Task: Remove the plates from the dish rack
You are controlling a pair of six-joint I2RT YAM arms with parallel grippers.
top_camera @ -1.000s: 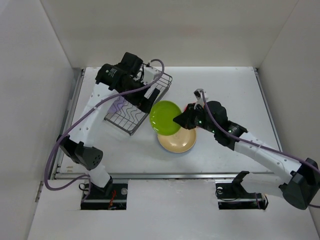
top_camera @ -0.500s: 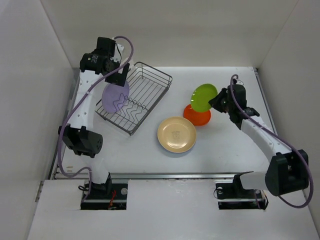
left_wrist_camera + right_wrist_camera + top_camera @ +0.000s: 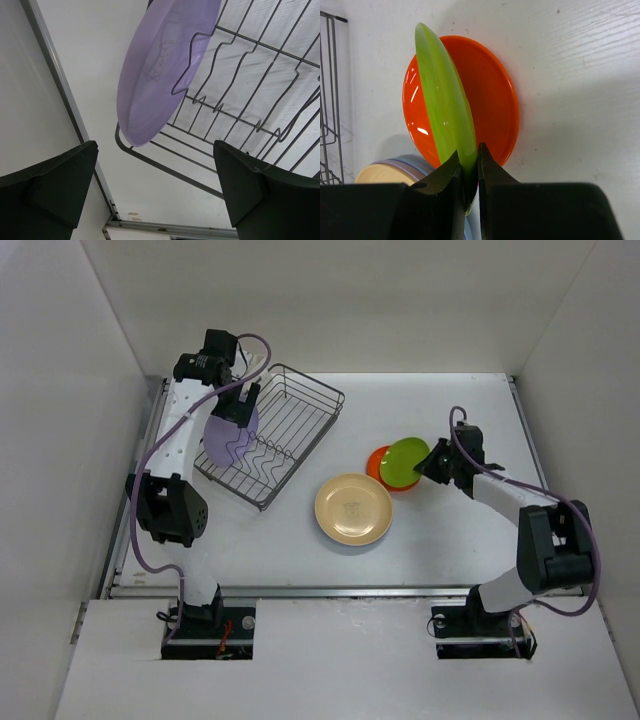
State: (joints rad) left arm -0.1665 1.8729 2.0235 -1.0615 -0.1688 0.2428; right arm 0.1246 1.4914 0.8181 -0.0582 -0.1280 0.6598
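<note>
Lime green plate [image 3: 445, 100], rim clamped in the right gripper [image 3: 468, 156], tilts over the red-orange plate [image 3: 492, 95]; left gripper [image 3: 155, 150], fully spread and empty, faces the racked lavender plate [image 3: 160, 65].

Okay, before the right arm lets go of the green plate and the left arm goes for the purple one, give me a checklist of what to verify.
1. Right gripper shut on the lime green plate's rim: ok.
2. Lime green plate positioned over the red-orange plate: ok.
3. Lime green plate lying flat enough to release: ok, it is only partly tilted.
4. Left gripper open: ok.
5. Lavender plate between the left fingers: not ok, it stands in the dish rack ahead of them.
6. Tan-yellow plate apart from both arms: ok.
</note>
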